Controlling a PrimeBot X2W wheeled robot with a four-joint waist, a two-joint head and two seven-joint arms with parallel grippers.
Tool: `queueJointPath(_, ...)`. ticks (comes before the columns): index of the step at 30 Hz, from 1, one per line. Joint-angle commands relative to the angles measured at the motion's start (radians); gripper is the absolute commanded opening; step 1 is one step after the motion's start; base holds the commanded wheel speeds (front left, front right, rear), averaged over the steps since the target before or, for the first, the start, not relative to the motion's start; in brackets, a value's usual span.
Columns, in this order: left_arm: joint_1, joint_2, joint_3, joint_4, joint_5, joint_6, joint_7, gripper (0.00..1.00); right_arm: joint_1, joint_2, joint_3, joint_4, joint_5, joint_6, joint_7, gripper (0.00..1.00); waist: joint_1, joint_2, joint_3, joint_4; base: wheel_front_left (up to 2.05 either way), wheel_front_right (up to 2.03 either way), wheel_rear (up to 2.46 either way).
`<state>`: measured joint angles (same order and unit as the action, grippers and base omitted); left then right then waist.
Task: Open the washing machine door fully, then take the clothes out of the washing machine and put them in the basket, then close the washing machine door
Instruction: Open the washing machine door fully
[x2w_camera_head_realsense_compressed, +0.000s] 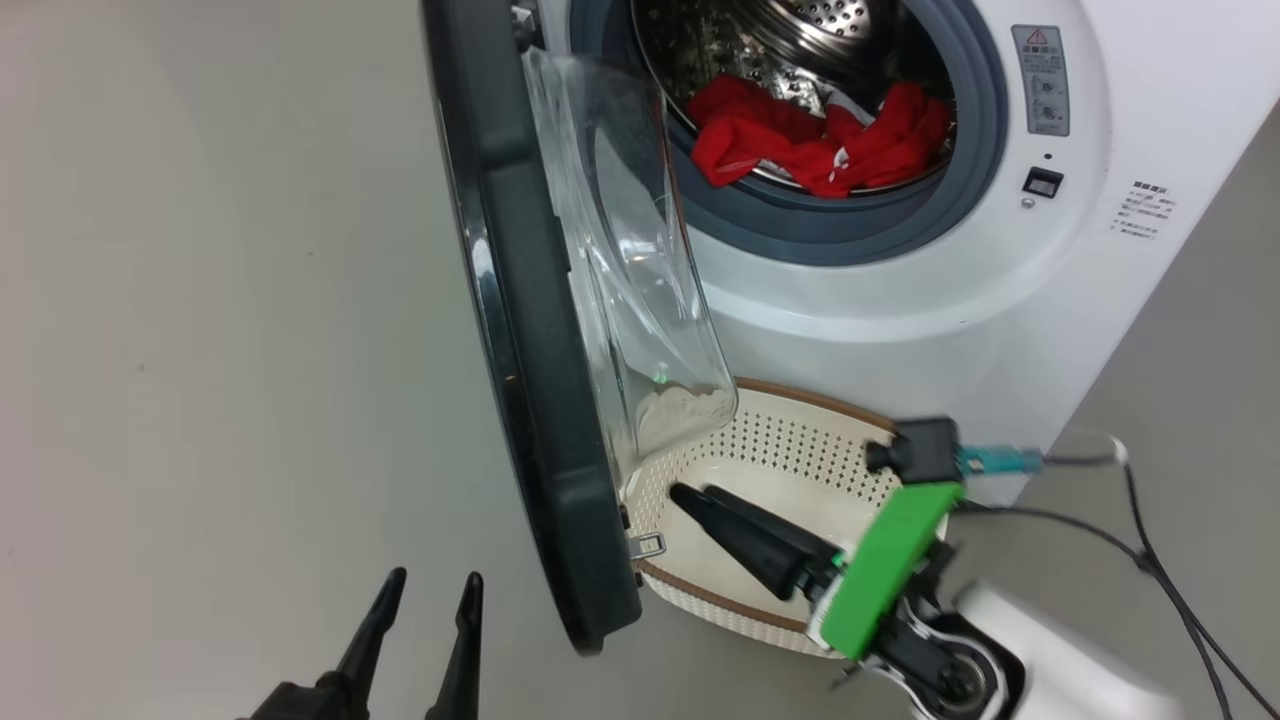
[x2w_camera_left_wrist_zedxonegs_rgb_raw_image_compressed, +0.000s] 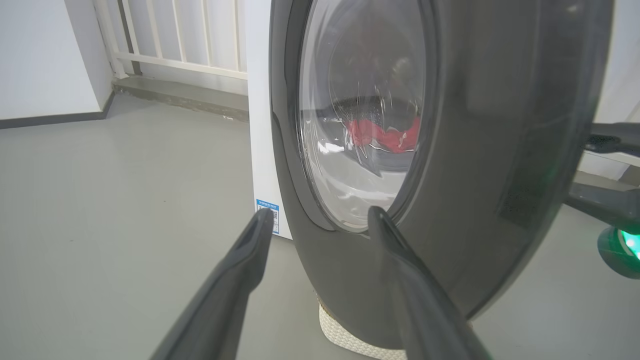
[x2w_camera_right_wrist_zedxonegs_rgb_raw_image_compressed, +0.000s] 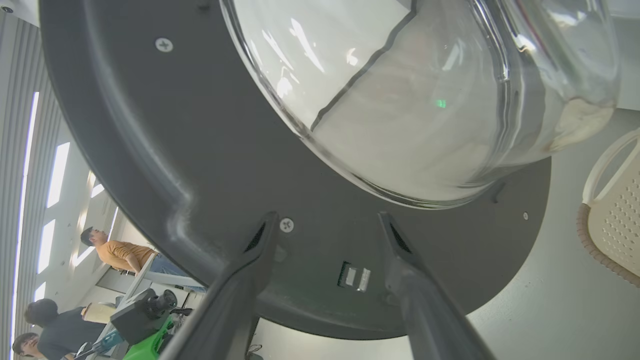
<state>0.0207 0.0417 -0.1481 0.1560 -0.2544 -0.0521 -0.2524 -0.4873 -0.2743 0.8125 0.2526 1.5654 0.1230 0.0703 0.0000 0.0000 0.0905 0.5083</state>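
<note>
Behind washing machine door (x2w_camera_head_realsense_compressed: 530, 400), basket (x2w_camera_head_realsense_compressed: 800, 440) half hidden; left gripper (x2w_camera_head_realsense_compressed: 430, 585), right gripper (x2w_camera_head_realsense_compressed: 690, 492) both spread, empty.

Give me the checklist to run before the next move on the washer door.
1. washing machine door fully open: not ok; it stands partway, its glass bowl overhanging the basket.
2. right gripper open and empty: ok; it faces the door's inner side.
3. Right fingers touching the door: cannot tell.
4. left gripper open and empty: ok; it sits on the door's outer side.
5. clothes reachable: ok; red heap at the drum front lip.
</note>
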Motion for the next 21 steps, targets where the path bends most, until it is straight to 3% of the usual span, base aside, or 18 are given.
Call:
queueJointPath(1, -0.028, 0.009, 0.033, -0.014, 0.013, -0.006, -0.009, 1.00, 0.031, -0.002, -0.011, -0.014, -0.002, 0.008, -0.026, 1.00, 0.0000, 0.0000, -0.009, -0.007, 0.00, 0.00, 0.00)
queueJointPath(17, -0.027, 0.009, 0.071, 0.000, 0.023, -0.019, -0.009, 1.00, 0.220, -0.081, -0.032, 0.090, -0.062, 0.008, -0.265, 1.00, 0.0000, 0.0000, -0.019, -0.077, 0.00, 0.00, 0.00)
queueJointPath(21, -0.030, 0.009, 0.078, 0.000, 0.022, -0.019, -0.009, 1.00, 0.227, -0.106, -0.033, 0.131, -0.139, 0.008, -0.317, 1.00, 0.0000, 0.0000, -0.015, -0.091, 0.00, 0.00, 0.00)
